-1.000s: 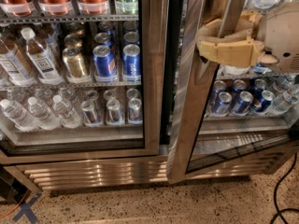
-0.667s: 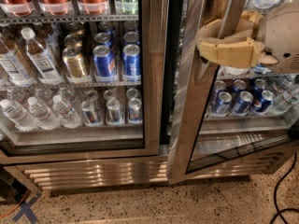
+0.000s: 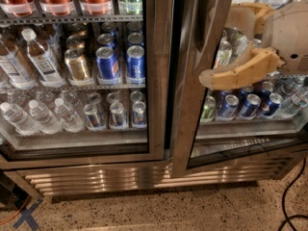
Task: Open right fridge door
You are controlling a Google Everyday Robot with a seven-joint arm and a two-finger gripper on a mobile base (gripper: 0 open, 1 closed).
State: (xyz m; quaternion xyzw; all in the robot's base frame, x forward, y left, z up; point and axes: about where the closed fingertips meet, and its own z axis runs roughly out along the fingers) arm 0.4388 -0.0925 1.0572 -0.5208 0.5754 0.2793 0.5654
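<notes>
The tool [image 3: 211,47] is open wider than a second ago and is tilted, its lower finger [image 3: 236,75] now reaching the black inner rim of the right fridge door [image 3: 191,109]. The two fingers stand apart, clamped on nothing. The door is ajar, its bottom edge swung out from the cabinet, slightly narrower than before. Most of the opening likely remains.

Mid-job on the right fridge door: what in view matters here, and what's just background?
Job: right fridge door, ajar; pincer, open, at that door's free edge.
Background: left fridge door, blue cans, water bottles, black floor cable.
</notes>
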